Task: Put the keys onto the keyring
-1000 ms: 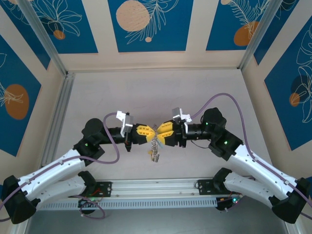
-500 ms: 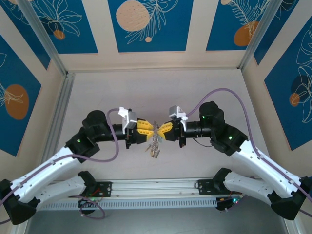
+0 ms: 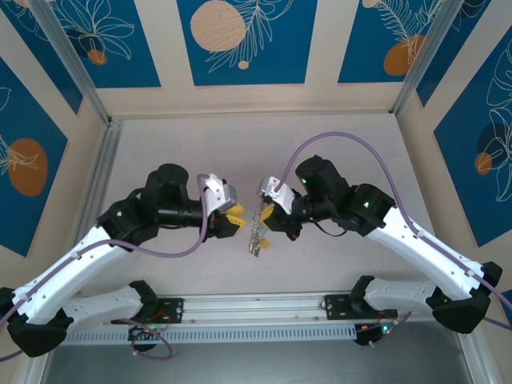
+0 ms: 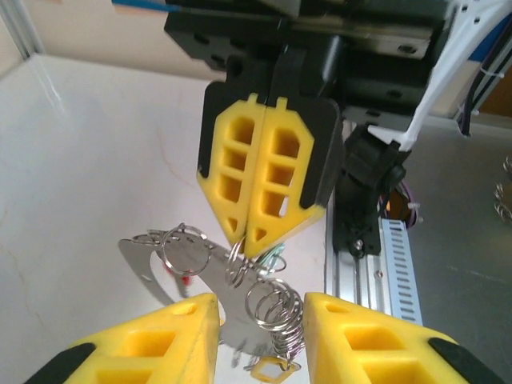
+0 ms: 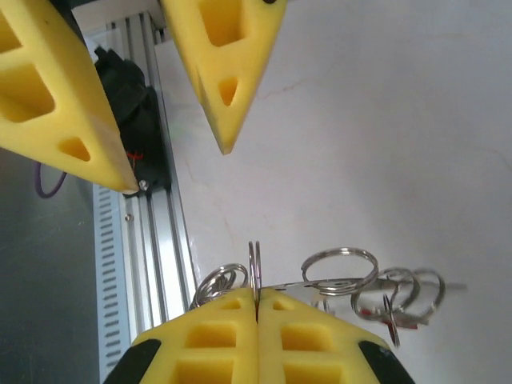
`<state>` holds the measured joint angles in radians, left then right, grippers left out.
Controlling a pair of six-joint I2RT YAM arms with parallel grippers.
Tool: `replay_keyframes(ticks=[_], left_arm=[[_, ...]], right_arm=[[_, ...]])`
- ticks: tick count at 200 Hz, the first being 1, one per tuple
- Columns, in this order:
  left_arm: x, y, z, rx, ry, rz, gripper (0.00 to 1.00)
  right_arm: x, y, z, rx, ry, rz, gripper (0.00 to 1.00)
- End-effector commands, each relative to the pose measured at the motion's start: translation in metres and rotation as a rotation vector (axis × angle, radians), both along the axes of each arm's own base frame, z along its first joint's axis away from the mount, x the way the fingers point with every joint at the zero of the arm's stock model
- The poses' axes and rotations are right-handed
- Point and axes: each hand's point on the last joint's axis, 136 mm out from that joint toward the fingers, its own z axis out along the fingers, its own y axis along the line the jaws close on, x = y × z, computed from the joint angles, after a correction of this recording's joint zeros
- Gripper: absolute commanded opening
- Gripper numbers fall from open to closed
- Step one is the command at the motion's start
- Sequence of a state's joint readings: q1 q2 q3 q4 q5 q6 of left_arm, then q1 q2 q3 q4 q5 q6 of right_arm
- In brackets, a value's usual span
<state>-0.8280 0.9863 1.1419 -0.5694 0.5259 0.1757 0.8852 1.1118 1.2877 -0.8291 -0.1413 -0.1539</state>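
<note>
The right gripper (image 5: 257,294), with yellow ribbed plastic fingers, is pressed fully together and pinches a small split ring on the wide flat grey metal keyring (image 5: 340,272), which carries a fringe of silvery split rings. The left wrist view shows the same clamp head-on: the right gripper (image 4: 248,236) bites a split ring at the keyring's upper edge, and the plate hangs below it.

The tiny silvery metal keys with coloured plastic heads (image 4: 186,280) dangle among the split rings. A red head shows near the plate's middle and a yellow head (image 4: 268,370) at 6 o'clock of the cluster. I cannot tell how each key is attached.

The left gripper (image 5: 180,168) stands with its fingers apart, facing the right one. Its tips stop short of the keyring and do not touch it.

From above, the left gripper (image 3: 237,218) sits at 9 o'clock of the hanging keyring (image 3: 255,234) and the right gripper (image 3: 266,214) at 3 o'clock.

The pale tabletop (image 3: 240,152) runs open toward 12 o'clock up to the cream back wall (image 3: 248,98). A grey aluminium rail (image 3: 256,308) borders it at 6 o'clock and a slanted aluminium post (image 3: 96,200) at 9 o'clock.
</note>
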Motion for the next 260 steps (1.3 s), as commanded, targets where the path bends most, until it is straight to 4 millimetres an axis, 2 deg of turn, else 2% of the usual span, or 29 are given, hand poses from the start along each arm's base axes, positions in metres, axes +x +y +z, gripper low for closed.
replay_keyframes(ticks=[1, 65, 163, 204, 241, 247, 258, 260], left_arm=[[-0.011, -0.001, 0.005, -0.006, -0.019, -0.061, 0.34], [-0.008, -0.01, 0.006, -0.036, -0.032, -0.088, 0.36], [-0.013, -0.017, 0.003, -0.056, -0.012, -0.129, 0.36], [-0.014, -0.017, 0.0, -0.057, -0.006, -0.135, 0.22], [-0.016, -0.017, 0.0, -0.056, 0.004, -0.139, 0.2], [-0.017, -0.016, 0.0, -0.056, 0.006, -0.14, 0.15], [-0.018, -0.016, 0.001, -0.062, 0.006, -0.146, 0.0], [-0.018, -0.016, 0.001, -0.061, 0.007, -0.146, 0.0]], right_arm=[[-0.008, -0.003, 0.015, -0.014, -0.025, 0.032, 0.0], [-0.03, 0.011, 0.023, -0.019, -0.001, 0.161, 0.0], [-0.027, 0.018, 0.036, -0.002, -0.033, 0.189, 0.0], [-0.026, 0.02, 0.04, 0.017, -0.038, 0.195, 0.0], [-0.023, 0.019, 0.047, 0.041, -0.067, 0.183, 0.0], [-0.023, 0.018, 0.047, 0.042, -0.069, 0.18, 0.0], [-0.022, 0.018, 0.047, 0.046, -0.077, 0.176, 0.0], [-0.022, 0.018, 0.047, 0.044, -0.077, 0.174, 0.0]])
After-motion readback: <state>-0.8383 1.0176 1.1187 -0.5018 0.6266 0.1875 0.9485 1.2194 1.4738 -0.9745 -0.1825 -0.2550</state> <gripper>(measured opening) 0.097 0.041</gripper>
